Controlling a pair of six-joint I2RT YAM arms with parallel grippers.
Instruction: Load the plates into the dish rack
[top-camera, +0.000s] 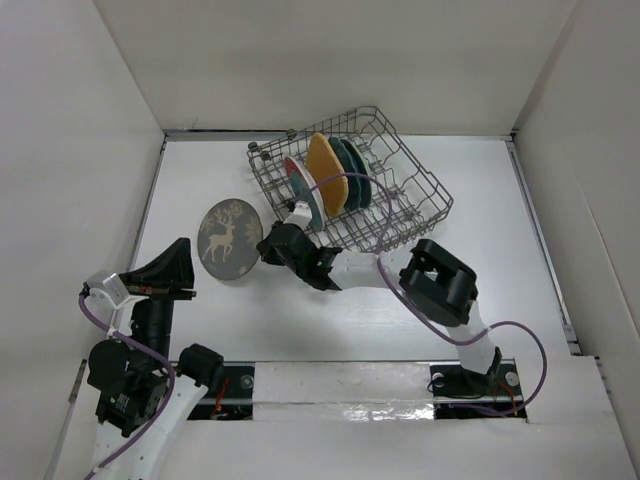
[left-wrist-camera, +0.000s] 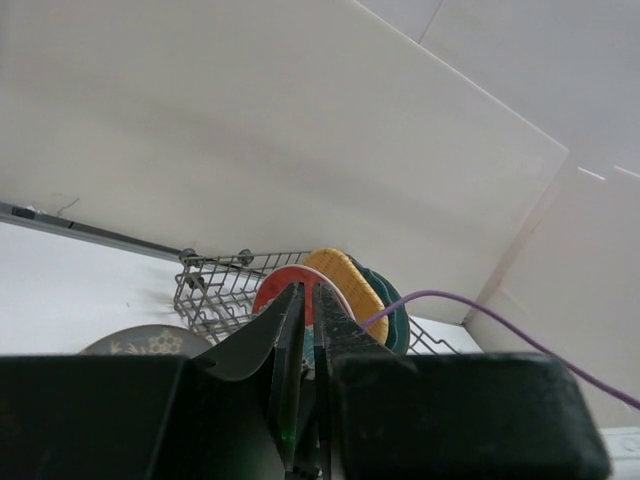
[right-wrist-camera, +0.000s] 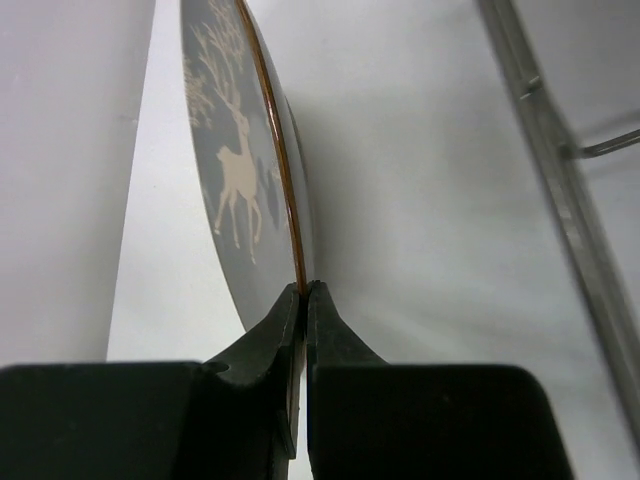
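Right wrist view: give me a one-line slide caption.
Right pincer shut on the rim of the round grey plate with white deer, grey wire dish rack at right.

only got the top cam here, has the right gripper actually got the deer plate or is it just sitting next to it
Observer: It has it. The right wrist view shows the right gripper shut on the rim of the deer plate, one finger on each face.
Operator: ok and is the left holding anything
Observer: No. In its own wrist view the left gripper has its jaws almost together with nothing between them.
Operator: whats it pointed at
Observer: The dish rack. The red plate shows just above its fingertips in that view.
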